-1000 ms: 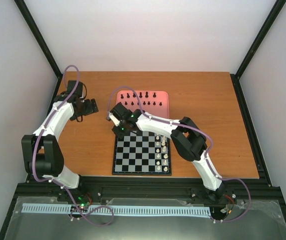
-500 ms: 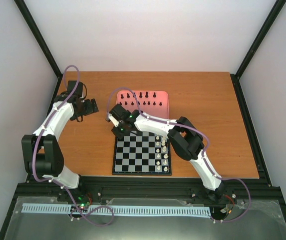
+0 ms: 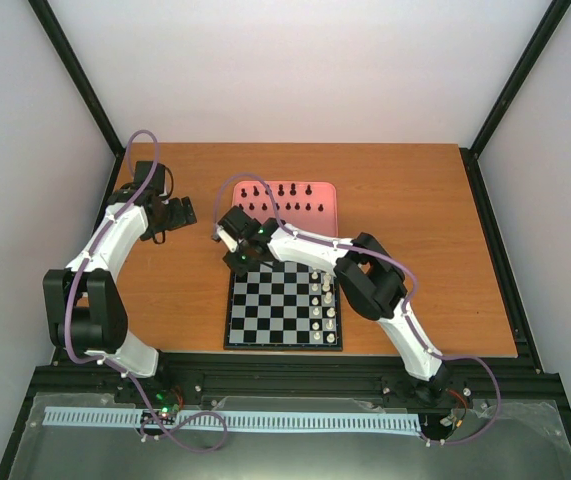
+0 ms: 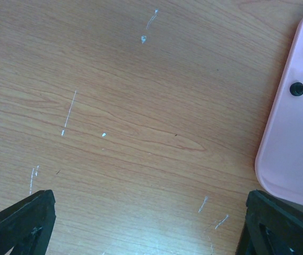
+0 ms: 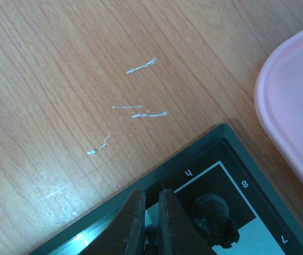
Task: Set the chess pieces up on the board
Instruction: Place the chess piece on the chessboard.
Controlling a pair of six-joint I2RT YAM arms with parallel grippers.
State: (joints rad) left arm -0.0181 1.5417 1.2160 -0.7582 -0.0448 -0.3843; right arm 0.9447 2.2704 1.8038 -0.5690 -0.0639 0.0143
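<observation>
The board lies in front of the arms, with its far-left corner in the right wrist view. One black chess piece stands on that corner square. My right gripper hangs over the neighbouring square, its fingers shut with a narrow gap on a small dark chess piece, which is mostly hidden. Several black chess pieces stand on the pink tray behind the board. My left gripper is open over bare wood, left of the tray.
White pieces stand in two columns on the board's right side. The pink tray's rim is close to the board's corner. Three black pieces stand near the tray's left edge. The tabletop is scratched wood.
The right arm's elbow has edged slightly left, and its gripper has stayed over the board's far-left corner. The left arm has not moved.
</observation>
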